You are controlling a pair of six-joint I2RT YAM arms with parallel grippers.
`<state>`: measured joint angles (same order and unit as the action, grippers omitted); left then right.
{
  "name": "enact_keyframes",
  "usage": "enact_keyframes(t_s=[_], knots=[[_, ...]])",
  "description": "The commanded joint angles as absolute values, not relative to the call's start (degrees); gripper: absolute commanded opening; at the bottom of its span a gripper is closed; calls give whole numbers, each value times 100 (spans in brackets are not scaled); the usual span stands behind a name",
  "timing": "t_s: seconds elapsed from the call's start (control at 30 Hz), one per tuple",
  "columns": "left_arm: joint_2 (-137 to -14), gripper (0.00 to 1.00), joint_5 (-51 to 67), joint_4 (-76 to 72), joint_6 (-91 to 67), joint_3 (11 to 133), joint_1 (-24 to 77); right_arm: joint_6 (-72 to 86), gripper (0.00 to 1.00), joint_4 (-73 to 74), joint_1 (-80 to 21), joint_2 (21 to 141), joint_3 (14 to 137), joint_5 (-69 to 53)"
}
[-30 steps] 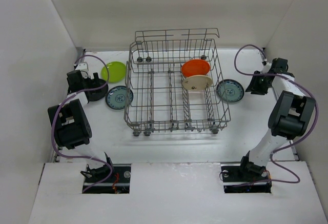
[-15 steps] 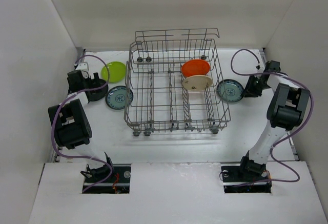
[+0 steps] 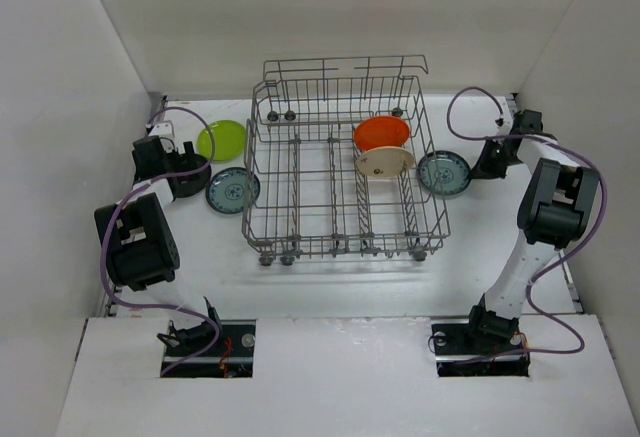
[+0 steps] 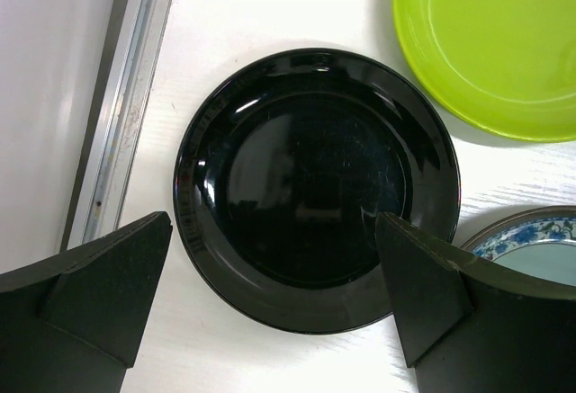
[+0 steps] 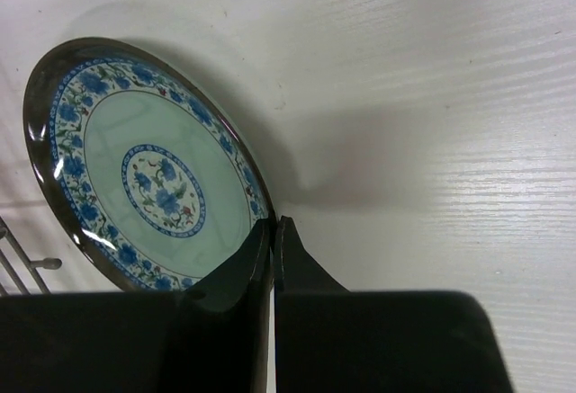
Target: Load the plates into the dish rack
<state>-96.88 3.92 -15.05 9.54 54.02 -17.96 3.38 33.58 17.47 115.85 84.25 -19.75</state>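
The grey wire dish rack stands mid-table with an orange plate and a cream plate upright between its right-hand tines. My right gripper is shut on the near rim of a teal patterned plate, which tilts up off the table just right of the rack. My left gripper hangs open above a black plate lying flat, one finger on each side of it. Beside the black one lie a lime green plate and a second teal plate.
A metal rail runs along the table's left edge close to the black plate. White walls enclose the table on three sides. The right arm's purple cable loops above the table behind the held plate.
My right gripper moved left to the teal plate and shut on its rim; the plate shifted slightly towards the rack. The left arm has not moved.
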Motion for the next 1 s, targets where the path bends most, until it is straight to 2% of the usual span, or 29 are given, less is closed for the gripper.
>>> enact_keyframes(t_s=[0.0, 0.4, 0.6, 0.8, 0.97], knots=[[-9527, 100, 334, -1582, 879, 5581, -1754, 290, 0, 3244, 1639, 11444, 8473, -1749], [-9554, 100, 334, -1547, 932, 5598, -1701, 325, 0, 2593, 1929, 9617, 8016, -1099], [-9562, 100, 343, -1521, 949, 5607, -1692, 150, 0, 2049, 1807, 8203, 7542, -669], [-9562, 100, 299, -1521, 958, 5599, -1683, -903, 0, 1355, 640, 6848, 7374, 140], [-9571, 100, 272, -1529, 976, 5599, -1666, -2343, 0, 819, -547, 6259, 7007, -69]])
